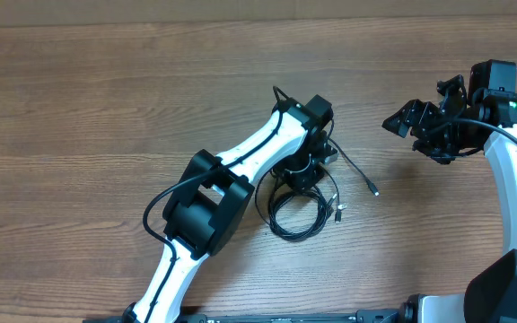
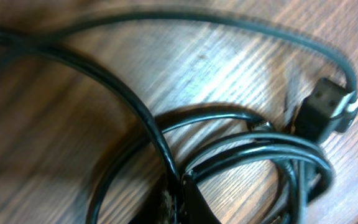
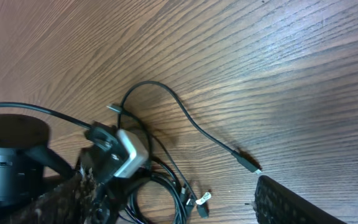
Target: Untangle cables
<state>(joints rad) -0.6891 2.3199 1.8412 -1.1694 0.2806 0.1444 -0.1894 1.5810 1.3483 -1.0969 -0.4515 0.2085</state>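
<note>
Black-and-white left gripper (image 1: 309,169) down on a bundle of thin black cables (image 1: 299,217) (image 2: 166,155) (image 3: 185,118) on a wood-grain table (image 1: 106,90).
Seen from overhead, the thin black cables lie in loose loops just toward 5 o'clock of the table's centre. One strand runs out toward 3 o'clock to a small dark plug end (image 1: 374,191) (image 3: 250,165), and small metallic plug tips (image 1: 337,213) (image 3: 202,199) lie at the coil's 3 o'clock edge. The left gripper sits over the bundle's 12 o'clock side; its fingers pinch a strand. The black right gripper (image 1: 416,135) hangs at 2 o'clock, well apart from the cables, fingers spread, holding nothing.
</note>
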